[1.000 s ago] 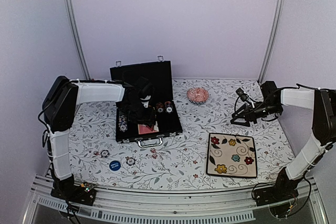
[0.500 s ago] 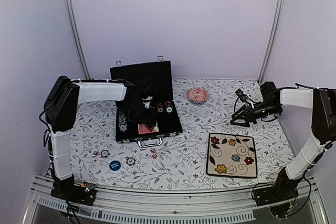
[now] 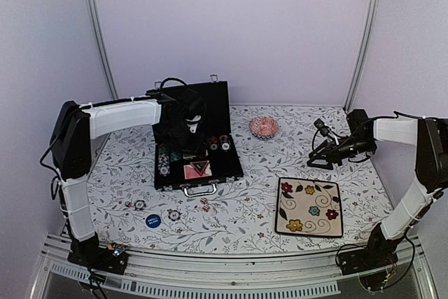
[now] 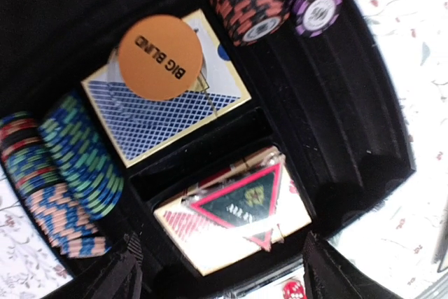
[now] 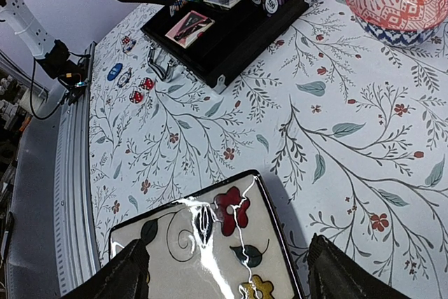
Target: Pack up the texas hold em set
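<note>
Both pairs of jaws gape empty: the left has just lifted clear of the open case (image 3: 232,164) (far left on the desk (image 3: 266,190)), so the loose chips (image 3: 173,215) and blue button (image 3: 152,220) nearer still need packing.

In the case (image 3: 218,106), 2 card decks (image 4: 154,127) lie between chip stacks (image 4: 70,166); plate (image 3: 309,207) to its right.

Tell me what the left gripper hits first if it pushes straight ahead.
Most likely the red-backed card deck in the open case, which sits squarely in front of the open left gripper; depth is unclear.
</note>
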Robot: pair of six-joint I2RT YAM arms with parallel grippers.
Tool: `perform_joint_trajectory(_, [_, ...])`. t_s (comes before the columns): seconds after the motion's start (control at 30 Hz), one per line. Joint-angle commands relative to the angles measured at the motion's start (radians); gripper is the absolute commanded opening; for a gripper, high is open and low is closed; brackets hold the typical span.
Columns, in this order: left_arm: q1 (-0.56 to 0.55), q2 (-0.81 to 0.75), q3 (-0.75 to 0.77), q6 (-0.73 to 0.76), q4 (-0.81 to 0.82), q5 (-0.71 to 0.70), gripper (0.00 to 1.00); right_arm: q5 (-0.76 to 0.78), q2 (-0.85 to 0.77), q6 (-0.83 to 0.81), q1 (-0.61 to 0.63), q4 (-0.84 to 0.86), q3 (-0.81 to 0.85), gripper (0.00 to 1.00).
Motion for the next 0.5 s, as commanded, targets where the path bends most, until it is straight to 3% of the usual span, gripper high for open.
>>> perform_joint_trajectory(0.0, [-0.026, -0.107, 0.033, 0.009, -0.037, -0.03, 0.79, -0.028, -0.014, -0.005, 0.006, -0.01, 0.025, 0.78])
perform_joint_trajectory(0.33, [-0.156, -0.29, -0.068, 0.058, 0.012, -0.169, 0.81, -0.036, -0.06, -0.004, 0.006, -0.007, 0.017, 0.78])
perform_joint_trajectory(0.4, [-0.187, -0.345, -0.137, 0.093, 0.056, -0.223, 0.85, -0.037, -0.063, -0.003, 0.006, -0.008, 0.017, 0.78])
perform_joint_trajectory(0.47, [-0.187, -0.419, -0.274, 0.093, 0.15, -0.267, 0.96, -0.037, -0.064, -0.004, 0.006, -0.007, 0.018, 0.78])
